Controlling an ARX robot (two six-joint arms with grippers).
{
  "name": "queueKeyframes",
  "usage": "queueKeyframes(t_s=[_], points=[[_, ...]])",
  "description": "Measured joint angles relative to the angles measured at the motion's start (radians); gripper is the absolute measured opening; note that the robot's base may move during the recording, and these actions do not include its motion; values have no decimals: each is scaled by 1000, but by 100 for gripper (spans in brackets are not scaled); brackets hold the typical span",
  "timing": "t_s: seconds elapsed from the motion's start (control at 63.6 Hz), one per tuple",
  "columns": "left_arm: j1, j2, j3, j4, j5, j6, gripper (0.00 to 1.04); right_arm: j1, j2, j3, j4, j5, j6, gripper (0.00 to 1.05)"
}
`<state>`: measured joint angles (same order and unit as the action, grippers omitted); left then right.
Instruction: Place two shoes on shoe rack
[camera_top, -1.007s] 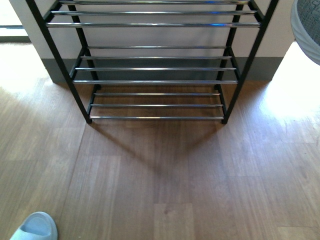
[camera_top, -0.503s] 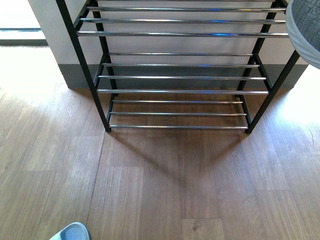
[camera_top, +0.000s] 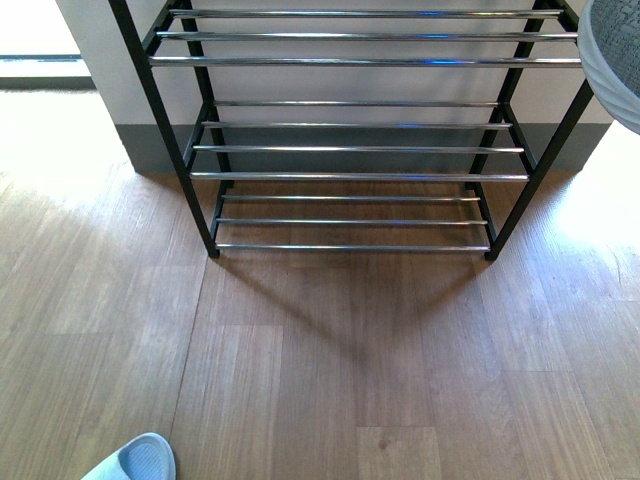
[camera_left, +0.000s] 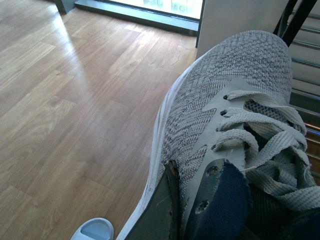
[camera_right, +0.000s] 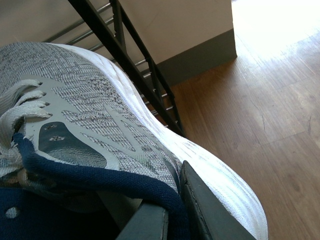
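Status at this moment: both arms are loaded. My left gripper (camera_left: 192, 202) is closed on the side wall of a grey knit sneaker (camera_left: 220, 115) with a white sole, pale laces and a navy collar. One dark finger (camera_left: 159, 215) lies flat against the outside of the shoe by the collar; the other finger is hidden inside it. This sneaker hangs clear of the wooden plank floor (camera_left: 65, 100), toe towards the white wall beside the rack.

My right gripper (camera_right: 172, 210) is likewise clamped on the collar wall of a second grey knit sneaker (camera_right: 90, 120) of the same make, with one grey finger (camera_right: 205, 210) outside the navy collar. In the front view this shoe shows only as a grey curve at the upper right, in front of the right end of the highest visible tier.

A black metal shoe rack with thin chrome bars (camera_top: 350, 150) stands on the floor against the wall and its grey skirting. Three tiers are in view. Both sneakers are held off it.

A pale blue rubber slide sandal (camera_top: 135, 462) lies on the floor to the near left, well apart from the rack and only partly in frame.
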<state>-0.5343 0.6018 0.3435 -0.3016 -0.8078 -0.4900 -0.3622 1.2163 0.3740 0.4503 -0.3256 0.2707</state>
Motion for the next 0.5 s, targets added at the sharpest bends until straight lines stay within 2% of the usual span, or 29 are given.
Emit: queueKeyframes(t_s=[0.503], points=[[0, 0, 0, 0, 5, 0, 2, 0, 0, -2, 0, 0, 0, 4]])
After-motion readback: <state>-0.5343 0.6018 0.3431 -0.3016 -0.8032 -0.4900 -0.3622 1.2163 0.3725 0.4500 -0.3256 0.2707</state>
